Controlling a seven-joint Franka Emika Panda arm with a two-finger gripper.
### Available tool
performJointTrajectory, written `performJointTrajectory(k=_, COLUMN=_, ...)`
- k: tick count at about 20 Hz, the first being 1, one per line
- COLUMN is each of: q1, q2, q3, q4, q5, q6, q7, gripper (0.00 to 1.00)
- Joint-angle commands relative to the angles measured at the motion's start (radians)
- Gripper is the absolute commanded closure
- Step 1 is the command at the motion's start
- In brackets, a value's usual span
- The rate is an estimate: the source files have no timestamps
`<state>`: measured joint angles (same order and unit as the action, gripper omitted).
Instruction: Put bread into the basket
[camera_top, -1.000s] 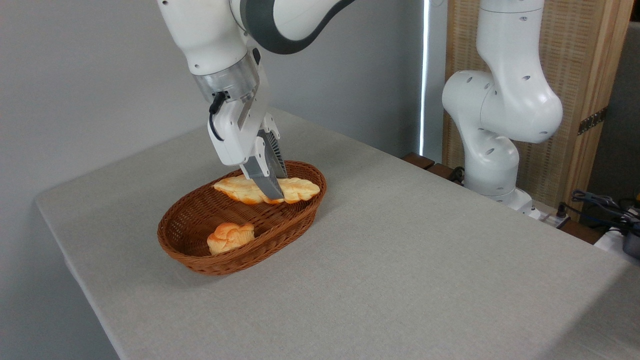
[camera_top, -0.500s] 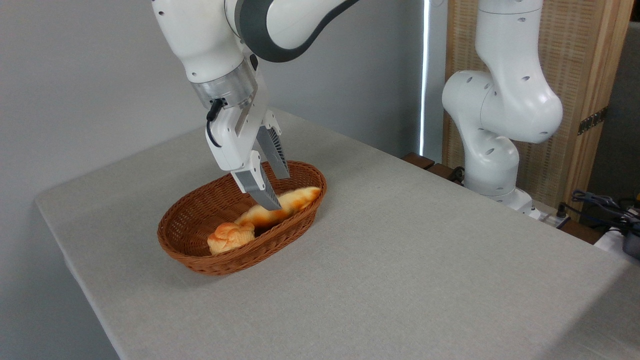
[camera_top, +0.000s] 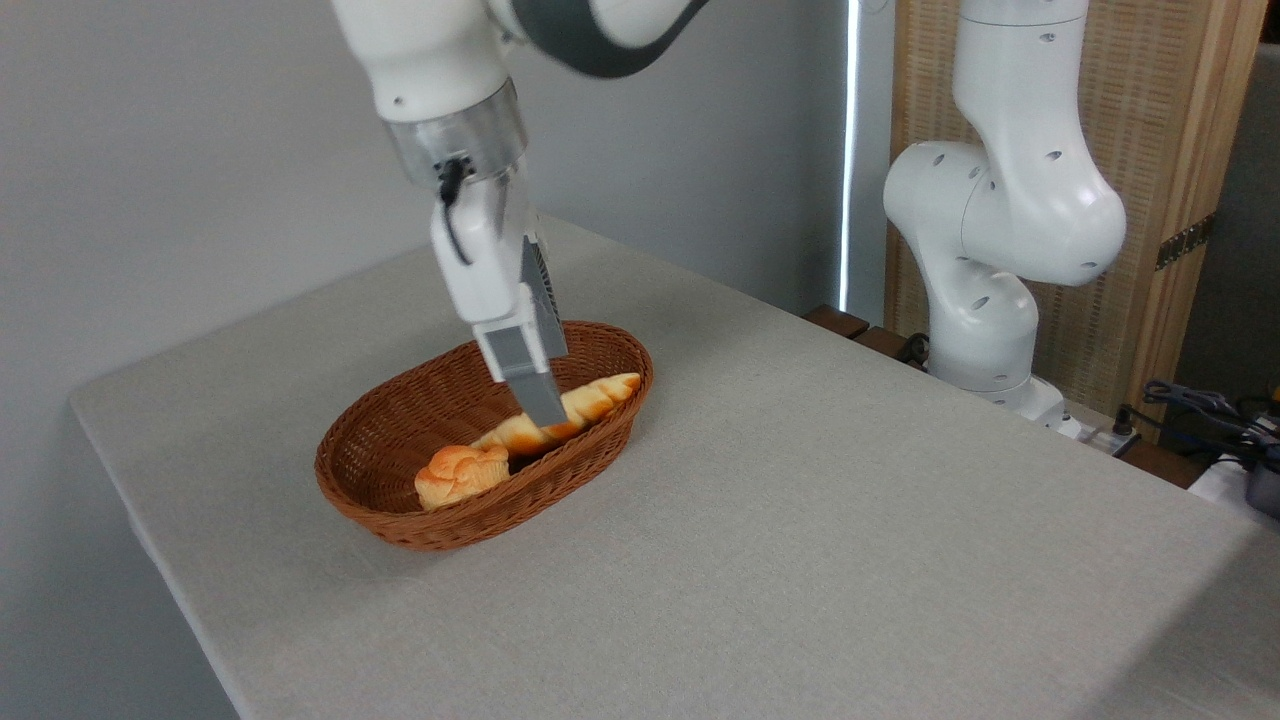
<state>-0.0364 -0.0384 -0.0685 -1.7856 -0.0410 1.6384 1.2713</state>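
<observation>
Jaws on the gripper: gap hidden, can't tell if parted. Basket holds bread, tilted against the right wall, plus small bun touching it.

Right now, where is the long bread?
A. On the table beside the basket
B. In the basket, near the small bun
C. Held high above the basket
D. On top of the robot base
B: the bread lies in the basket, one end up by the rim, the other end near the bun.
</observation>
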Motion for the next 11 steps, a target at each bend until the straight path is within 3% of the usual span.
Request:
performJointTrajectory(k=1, q1=-0.005, q2=-0.011, q3=0.081, q4=0.052, q5=-0.005, q6=0.021, q7=-0.238, gripper=0.0)
performJointTrajectory(k=6, q1=-0.005, q2=-0.008, q3=0.125, q4=0.068, q5=-0.007, q6=0.086, q7=-0.483, gripper=0.0)
performJointTrajectory(k=11, q1=-0.005, q2=0.015, q3=0.122, q4=0.081, q5=-0.002, q6=0.097, q7=-0.52, gripper=0.0)
